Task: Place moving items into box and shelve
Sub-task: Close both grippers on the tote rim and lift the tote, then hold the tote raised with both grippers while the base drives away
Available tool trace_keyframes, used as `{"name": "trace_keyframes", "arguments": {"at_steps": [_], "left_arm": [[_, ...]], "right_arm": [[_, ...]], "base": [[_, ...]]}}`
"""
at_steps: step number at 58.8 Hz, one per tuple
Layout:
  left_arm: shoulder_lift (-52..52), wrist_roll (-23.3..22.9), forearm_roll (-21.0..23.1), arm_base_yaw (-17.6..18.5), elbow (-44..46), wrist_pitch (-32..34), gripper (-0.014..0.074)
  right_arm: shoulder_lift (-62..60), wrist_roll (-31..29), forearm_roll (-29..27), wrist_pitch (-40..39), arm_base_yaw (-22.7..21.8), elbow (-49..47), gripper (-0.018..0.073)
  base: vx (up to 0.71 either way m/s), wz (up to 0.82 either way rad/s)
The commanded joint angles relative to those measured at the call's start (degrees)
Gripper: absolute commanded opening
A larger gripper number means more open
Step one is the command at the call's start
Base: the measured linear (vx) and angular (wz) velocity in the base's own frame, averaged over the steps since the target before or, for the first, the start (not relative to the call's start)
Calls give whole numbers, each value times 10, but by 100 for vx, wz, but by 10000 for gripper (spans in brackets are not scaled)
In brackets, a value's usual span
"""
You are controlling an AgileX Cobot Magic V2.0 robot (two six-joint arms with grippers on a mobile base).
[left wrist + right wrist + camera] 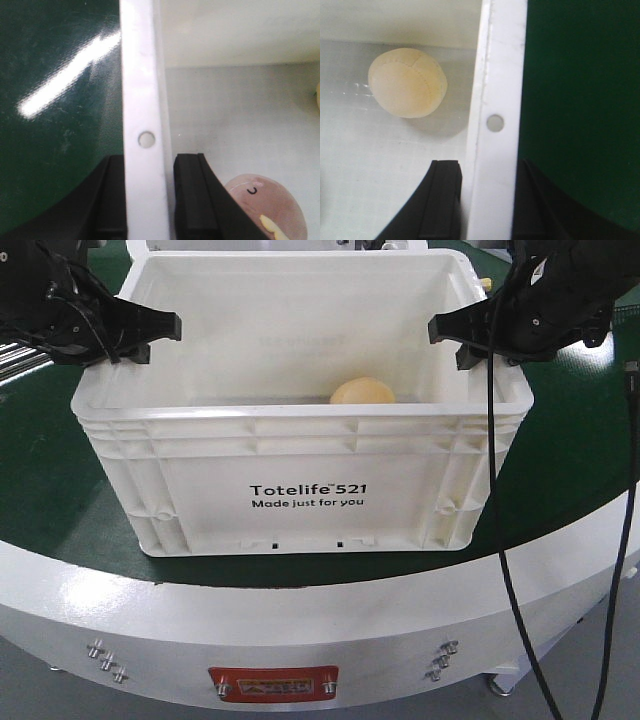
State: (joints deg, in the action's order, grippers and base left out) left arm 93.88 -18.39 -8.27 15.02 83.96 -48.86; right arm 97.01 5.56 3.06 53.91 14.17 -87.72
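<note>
Pink ball [265, 210], yellow ball [407, 82] lay in the box [300, 440]; left gripper [149, 165] at 9 o'clock, right gripper [490, 170] at 3 straddled its rim [145, 75] narrowly, probably for lifting; clamping unclear

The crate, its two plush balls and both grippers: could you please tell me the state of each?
Totelife crate: upright on the green table, open-topped.
yellow-orange plush ball: loose on the crate floor.
pink plush ball: loose on the crate floor.
left gripper: fingers straddle the crate's side rim; grip unconfirmed.
right gripper: fingers straddle the opposite rim; grip unconfirmed.
</note>
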Motion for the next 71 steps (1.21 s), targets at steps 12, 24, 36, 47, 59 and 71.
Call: {"name": "trace_keyframes", "arguments": {"at_steps": [12,24,36,47,59,71], "left_arm": [[-33,8,-20,2,18,71,-24],[-65,14,-19,2,18,84,-24],[-100,14,-19,2,18,102,-24],[-131,14,-19,2,18,99,-24],[-155,13,-19,2,18,94,-22],[-157,13,-16,2,18,76,-22]], "right_arm": [[-41,-10,11,-71,-3,-20,-15],[-74,-15,-8,-81,-3,-20,-15],[-102,-38,-34,-78,-3,-20,-14],[-127,-38,-40,-72,-3,-20,-13],[-143,-38,-41,-58,-3,-20,-13],[-149,-39,-50,-46,-3,-20,-13]], "base": [[0,0],[0,0],[0,0],[0,0],[0,0],[0,0]]}}
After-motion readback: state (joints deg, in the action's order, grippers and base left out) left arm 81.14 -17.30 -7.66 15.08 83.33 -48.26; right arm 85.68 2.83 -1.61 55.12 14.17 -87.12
